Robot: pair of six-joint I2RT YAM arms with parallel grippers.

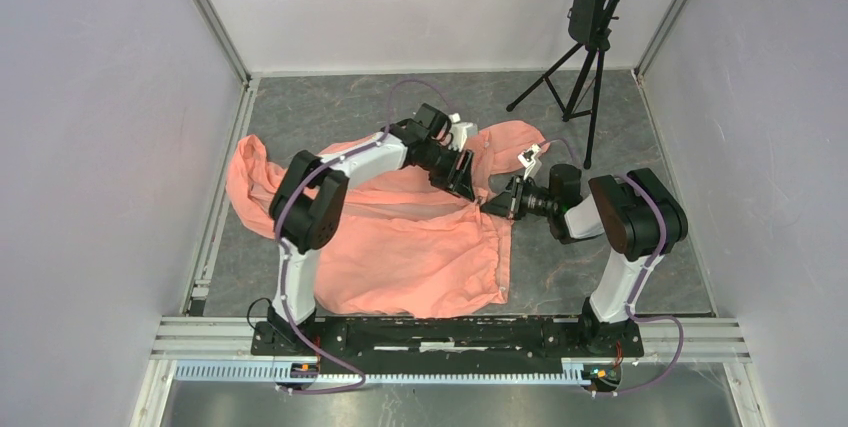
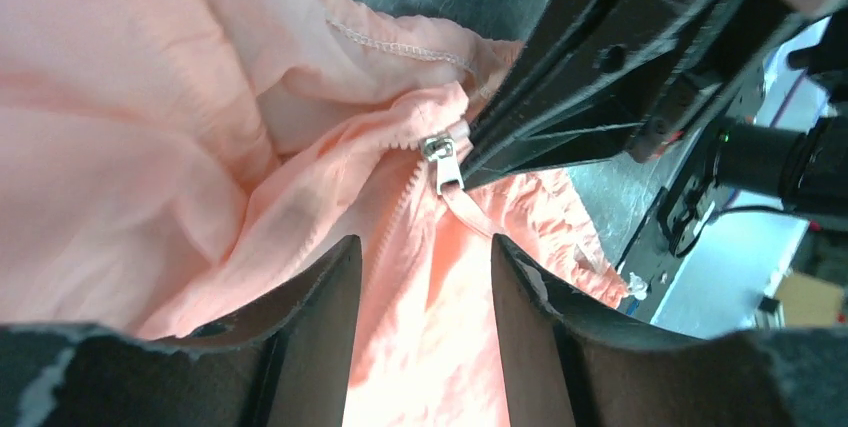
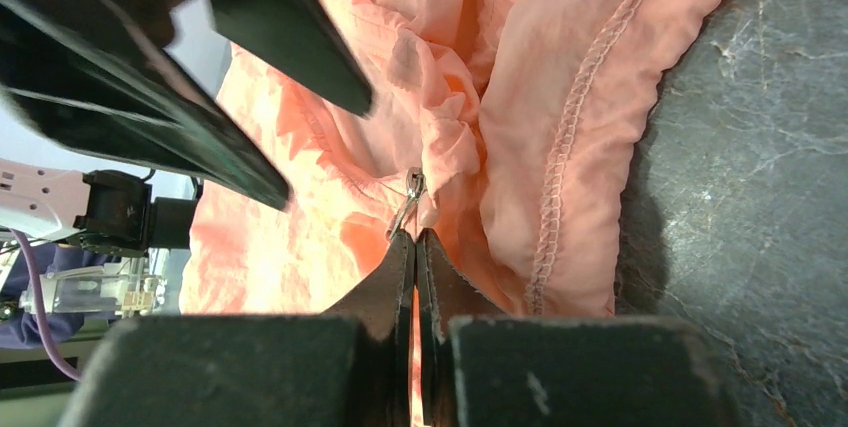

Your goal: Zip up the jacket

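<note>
Right wrist view: right hand [image 3: 415,247] pinches the jacket [image 3: 300,197] at its zipper slider [image 3: 411,187]; left hand [image 2: 422,252], spread wide, hovers just left above the fabric.

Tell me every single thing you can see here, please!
jacket: one, salmon pink, lying crumpled on the table between the arms
zipper pull: one, silver, on the jacket's front edge
tripod stand: one, black, far right corner
table: one, dark grey, under everything
walls: pale, on three sides
left arm and right arm: two, white and black, bolted at the near edge
left gripper: one, black, open, over the jacket near the zipper
right gripper: one, black, shut on the fabric beside the zipper pull
</note>
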